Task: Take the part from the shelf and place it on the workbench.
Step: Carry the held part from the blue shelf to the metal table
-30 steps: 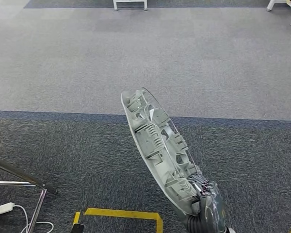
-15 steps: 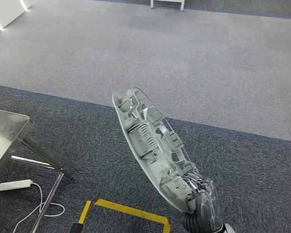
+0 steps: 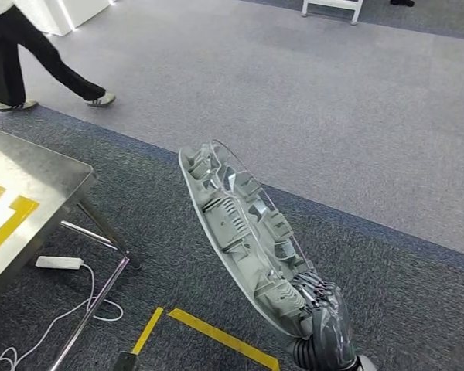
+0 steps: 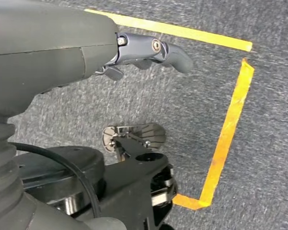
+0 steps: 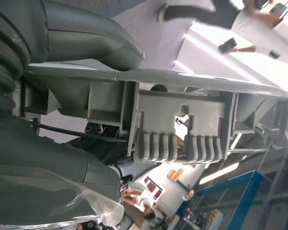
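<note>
We see our right hand (image 3: 325, 328) grasping the part (image 3: 247, 232), a round grey plastic wheel cover, by its near edge; the fingers (image 3: 314, 292) are wrapped over that edge, and the rest of the part juts up and away from them, in the air above the dark carpet (image 3: 393, 294). The steel surface (image 3: 37, 185) with yellow tape lies well apart from the part, off to its left. Our left hand (image 4: 135, 50) hangs over the floor with its fingers (image 4: 171, 52) released, holding nothing. Beyond the surface a person (image 3: 19, 54) walks.
</note>
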You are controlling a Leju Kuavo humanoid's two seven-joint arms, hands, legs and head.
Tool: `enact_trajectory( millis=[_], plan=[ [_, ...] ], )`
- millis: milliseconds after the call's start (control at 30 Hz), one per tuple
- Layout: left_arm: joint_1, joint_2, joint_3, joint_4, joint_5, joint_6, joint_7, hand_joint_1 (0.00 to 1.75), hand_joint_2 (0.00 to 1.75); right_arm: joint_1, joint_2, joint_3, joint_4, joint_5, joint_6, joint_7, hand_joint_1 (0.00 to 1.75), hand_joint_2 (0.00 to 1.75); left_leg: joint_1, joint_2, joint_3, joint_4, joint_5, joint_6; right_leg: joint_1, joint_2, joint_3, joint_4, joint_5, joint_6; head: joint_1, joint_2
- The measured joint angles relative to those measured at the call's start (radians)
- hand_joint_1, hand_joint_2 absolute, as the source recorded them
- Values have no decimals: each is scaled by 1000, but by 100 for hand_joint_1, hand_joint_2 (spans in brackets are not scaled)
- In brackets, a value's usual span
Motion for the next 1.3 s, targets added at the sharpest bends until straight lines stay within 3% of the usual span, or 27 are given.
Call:
enact_trajectory(
  millis=[67, 133, 200, 233, 267, 333, 400, 433, 500, 567, 633, 700, 733, 767, 800, 867, 933, 1000, 1033, 1067, 1133, 1200, 1233, 1267, 1300],
  plan=[
    [0, 1, 0, 0, 0, 0, 0, 0, 175, 0, 0, 1, 0, 0, 0, 0, 175, 175, -1, 45, -22, 49, -31, -10, -1, -25, 8, -7, 1, -12, -6, 0],
    [-3, 0, 0, 0, 0, 0, 0, 0, 175, 0, 0, 3, 0, 0, 0, 0, 175, 175, 1, 98, -81, 174, -90, -21, 2, -55, 13, -9, -3, -21, -11, 0],
    [-3, 1, 0, 0, 0, 0, 0, 0, 175, 0, 0, 3, 0, -1, 0, 0, 175, 175, 7, 111, -133, 276, -119, -27, 3, -84, 17, -9, -8, -23, -11, 0],
    [-2, 1, 0, 0, 0, 0, 0, 0, 175, 0, 0, 3, 0, -1, 0, 0, 175, 175, 10, 112, -135, 276, -105, -28, 3, -97, 20, -9, -11, -23, -11, 0],
    [-1, 1, 0, 0, 0, 0, 0, 0, 175, 0, 0, 4, 0, -2, 0, 0, 175, 175, 11, 116, -117, 236, -74, -28, 3, -109, 24, -9, -14, -21, -11, 0],
    [-1, 2, 0, 0, 0, 0, 0, 0, 175, -1, 0, 4, 0, -1, 0, 0, 175, 175, 6, 152, -50, 102, -9, -23, 5, -132, 35, -9, -23, -13, -11, 0],
    [-3, 2, 0, 0, 0, -1, 0, 0, 175, -2, 0, 4, 0, 0, 0, -1, 175, 175, -5, 193, -10, 16, 8, -11, 10, -152, 41, -9, -32, -1, -10, 0],
    [-4, 2, 0, 0, 0, -1, 0, 0, 175, -4, 0, 3, 0, 2, 0, -1, 175, 175, -11, 200, -8, 8, 0, -5, 12, -162, 44, -10, -35, 4, -10, 0],
    [-1, 4, -1, 0, -1, -2, 0, 0, 175, -11, 0, 3, 0, 13, 3, -2, 175, 175, -10, 178, -6, 0, 0, 7, 11, -178, 51, -12, -42, 14, -9, 0],
    [-1, 5, -2, 0, -3, -2, 1, 0, 175, -21, 0, 0, 0, 31, 12, -4, 175, 175, -4, 154, 1, -8, 3, 21, 8, -142, 37, 25, -71, 21, -5, 0],
    [-5, 5, -4, 0, -7, -4, 2, 0, 175, -32, -1, -3, 0, 53, 27, -7, 175, 175, -2, 131, 4, -11, 3, 31, 6, -82, -25, 144, -125, 23, 0, 0],
    [-7, 5, -7, 0, -12, -6, 6, 0, 175, -46, -1, -7, 1, 88, 48, -7, 175, 175, -3, 106, 5, -11, 2, 35, 6, -60, -99, 262, -154, 24, 2, 0],
    [-7, 5, -10, 0, -15, -8, 8, 0, 175, -55, -1, -8, 2, 112, 60, -5, 175, 175, -4, 92, 7, -10, 1, 36, 6, -57, -118, 275, -140, 23, 2, 0],
    [-7, 5, -14, -1, -18, -9, 11, 0, 175, -66, -1, -8, 3, 136, 71, -1, 175, 175, -4, 79, 9, -10, 0, 35, 6, -55, -116, 248, -106, 22, 2, 0],
    [-8, 5, -18, -1, -20, -11, 13, 0, 175, -79, -2, -7, 4, 158, 82, 3, 175, 175, -4, 65, 12, -10, -1, 34, 6, -47, -98, 188, -60, 19, 2, 0],
    [-12, 4, -26, -2, -26, -14, 15, 0, 175, -110, -4, 4, 9, 197, 105, 14, 175, 175, -4, 41, 12, -6, -4, 28, 2, 0, -47, 61, 4, 13, 2, 0],
    [-15, 3, -31, -2, -31, -17, 17, 0, 175, -143, -7, 20, 14, 224, 127, 25, 175, 175, 0, 21, 1, -3, -2, 18, 1, 34, -22, 7, 14, 8, 1, 0],
    [-16, 4, -38, -3, -33, -19, 19, 0, 175, -173, -8, 38, 21, 239, 144, 36, 175, 175, 5, 5, -6, -1, 1, 6, 2, 16, -18, -1, 13, 2, 1, 0],
    [-16, 4, -41, -3, -34, -19, 19, 0, 175, -187, -9, 49, 25, 245, 153, 42, 175, 175, 4, 13, -9, 6, -5, 0, 1, 4, -13, -6, 14, -3, -1, 0],
    [-17, 3, -45, -3, -35, -20, 20, 0, 175, -201, -9, 60, 30, 249, 162, 48, 175, 175, 3, 32, -19, 28, -19, -7, -1, -11, -8, -10, 14, -8, -3, 0],
    [-21, 3, -50, -4, -37, -20, 21, 0, 175, -229, -9, 82, 41, 253, 179, 57, 175, 175, 3, 85, -66, 127, -69, -18, -1, -40, 2, -15, 11, -16, -9, 0],
    [-22, 3, -53, -5, -40, -21, 25, 0, 175, -255, -9, 104, 54, 255, 194, 65, 175, 175, 9, 106, -126, 245, -109, -26, -1, -69, 8, -15, 5, -20, -10, 0],
    [-22, 3, -54, -5, -42, -21, 27, 0, 175, -267, -10, 115, 63, 255, 201, 69, 175, 175, 12, 110, -139, 267, -106, -29, -1, -83, 12, -15, 1, -19, -10, 0],
    [-21, 3, -56, -5, -43, -22, 29, 0, 175, -278, -10, 126, 71, 255, 208, 73, 175, 175, 14, 113, -133, 252, -84, -30, -1, -96, 16, -15, -3, -18, -10, 0],
    [-21, 3, -57, -5, -43, -23, 30, 0, 175, -290, -10, 136, 80, 255, 214, 77, 175, 175, 15, 122, -109, 198, -46, -31, -1, -108, 22, -15, -7, -15, -10, 0]
  ],
)
